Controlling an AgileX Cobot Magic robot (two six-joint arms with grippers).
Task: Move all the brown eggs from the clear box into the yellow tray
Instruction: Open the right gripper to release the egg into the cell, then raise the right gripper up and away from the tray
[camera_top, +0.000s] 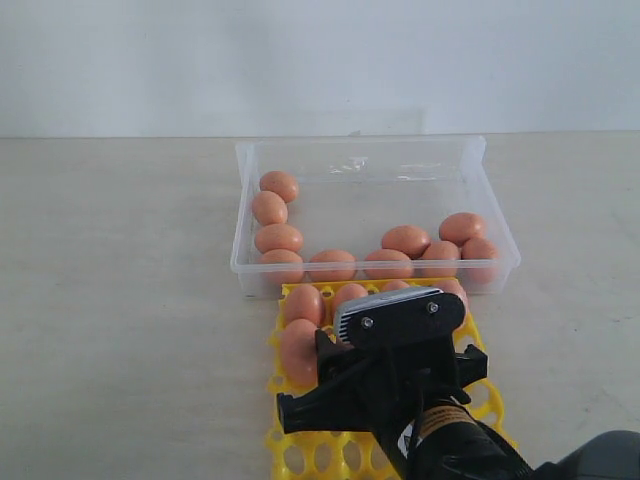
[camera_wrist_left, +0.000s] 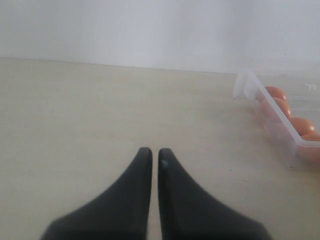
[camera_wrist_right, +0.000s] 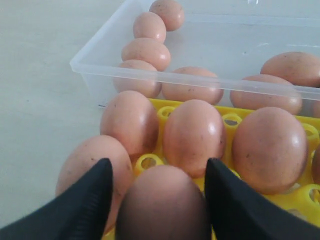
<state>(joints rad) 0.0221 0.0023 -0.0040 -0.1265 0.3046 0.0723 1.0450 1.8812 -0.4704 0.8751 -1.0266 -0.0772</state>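
The clear box (camera_top: 250, 150) holds several brown eggs (camera_top: 278, 238) along its left wall and near edge. In front of it lies the yellow tray (camera_top: 300, 455) with several eggs (camera_top: 303, 303) in its far cups. My right gripper (camera_wrist_right: 157, 167) hangs over the tray, its jaws open around a brown egg (camera_wrist_right: 162, 205) that sits low between the fingers (camera_wrist_right: 90, 200), with a slim gap on one side. In the exterior view the right arm (camera_top: 400, 360) hides that egg. My left gripper (camera_wrist_left: 155, 152) is shut and empty over bare table, left of the box (camera_wrist_left: 280, 120).
The pale table (camera_top: 120, 300) stretches bare to the left and right of the box and tray. A white wall (camera_top: 320, 60) stands behind. Neighbouring eggs (camera_wrist_right: 194, 135) sit close around the right fingers. Near cups of the tray (camera_top: 330, 458) stand empty.
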